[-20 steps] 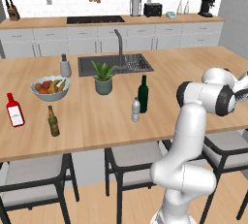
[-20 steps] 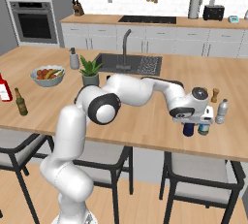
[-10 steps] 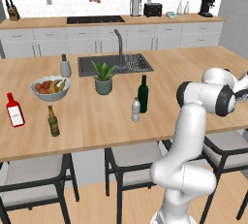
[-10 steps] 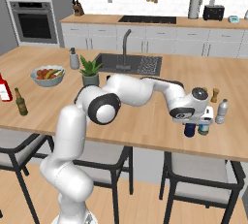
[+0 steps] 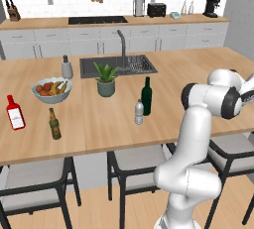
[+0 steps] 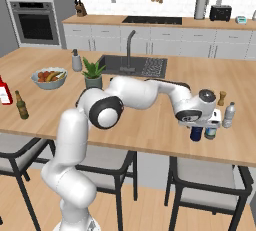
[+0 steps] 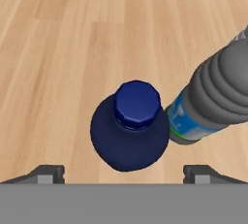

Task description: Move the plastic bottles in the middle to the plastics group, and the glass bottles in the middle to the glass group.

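The tool (image 7: pixel 124 172) stands wide, holding nothing, above the squat dark blue plastic bottle (image 7: pixel 130 133), which stands on the desk (image 7: pixel 58 48) touching the slim water bottle (image 7: pixel 213 97). It looks light, rigid and smooth; grip its round body.

Fruit bowl (image 5: pixel 51 89), potted plant (image 5: pixel 106 80), soap dispenser (image 5: pixel 66 67) beside the sink (image 5: pixel 117 66).

Three plastic bottles, a dark blue one (image 7: pixel 130 133) right under the open gripper (image 7: pixel 124 172), a clear greyish one (image 5: pixel 139 112) near it and another far off, one water bottle (image 7: pixel 215 98) touching the blue one, one green wine bottle (image 5: pixel 146 96), one red flask (image 5: pixel 15 113), one olive-brown bottle (image 5: pixel 54 124), one fruit bowl (image 5: pixel 51 91), one potted plant (image 5: pixel 105 79)
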